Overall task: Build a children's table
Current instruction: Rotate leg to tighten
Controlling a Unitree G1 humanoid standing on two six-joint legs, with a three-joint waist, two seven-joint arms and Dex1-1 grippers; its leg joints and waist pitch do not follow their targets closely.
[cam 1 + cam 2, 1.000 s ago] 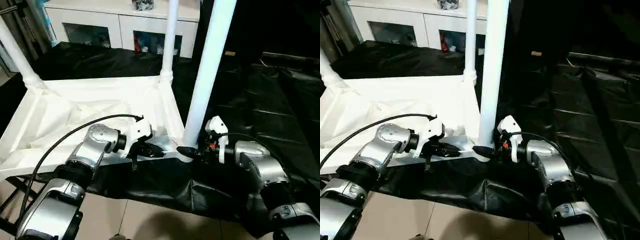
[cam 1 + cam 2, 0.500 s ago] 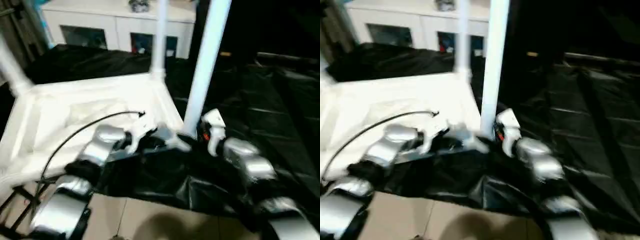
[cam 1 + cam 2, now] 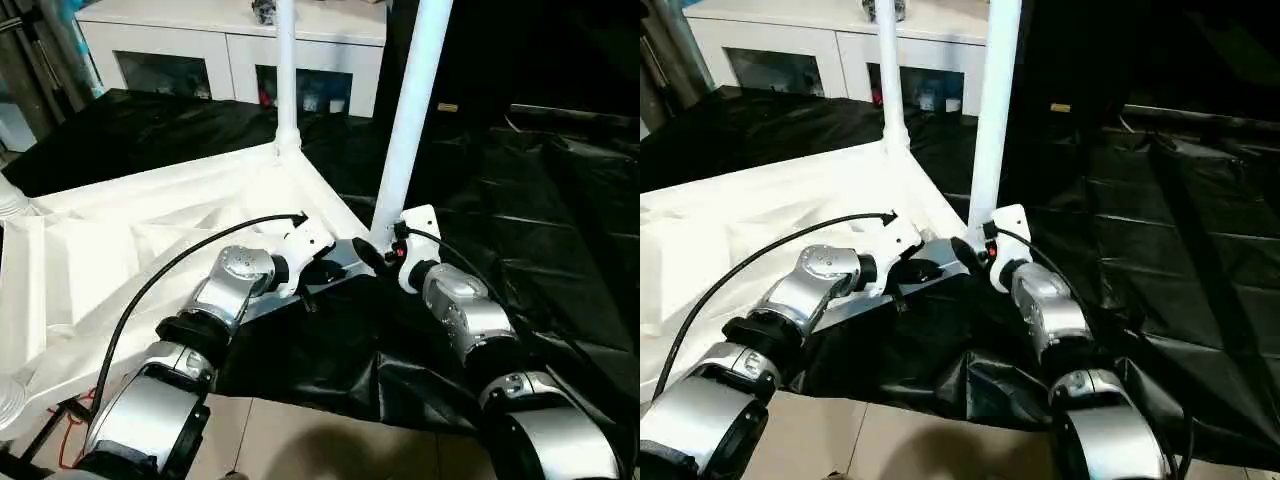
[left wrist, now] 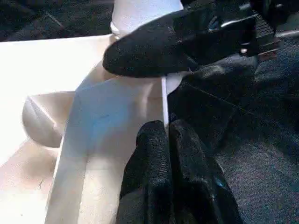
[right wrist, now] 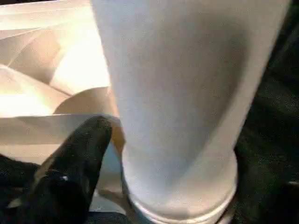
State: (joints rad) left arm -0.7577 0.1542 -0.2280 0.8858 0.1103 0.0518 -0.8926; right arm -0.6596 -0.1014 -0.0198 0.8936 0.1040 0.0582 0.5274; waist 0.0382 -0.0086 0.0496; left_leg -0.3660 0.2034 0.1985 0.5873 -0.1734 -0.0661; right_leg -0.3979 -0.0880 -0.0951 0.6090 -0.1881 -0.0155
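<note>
The children's table (image 3: 150, 230) lies upside down and tilted on a black sheet, ribbed underside up. Four white legs stand in its corner sockets: a far leg (image 3: 286, 70), a near leg (image 3: 410, 110) and two at the left. My left gripper (image 3: 325, 272) is shut on the thin rim (image 4: 164, 100) of the top, close to the near corner. My right gripper (image 3: 378, 252) is open around the base of the near leg (image 5: 177, 102). One of its fingers (image 5: 70, 172) stands just beside the leg.
A white cabinet (image 3: 240, 50) with glass-fronted compartments stands at the back. The black sheet (image 3: 520, 200) spreads to the right and hangs over the front edge above a tiled floor (image 3: 300, 440). A black cable (image 3: 170, 280) arcs over my left forearm.
The table top has swung: its near corner now lies farther from me and the far leg more to the left. Both arms followed. The right gripper's jaws have widened at the leg.
</note>
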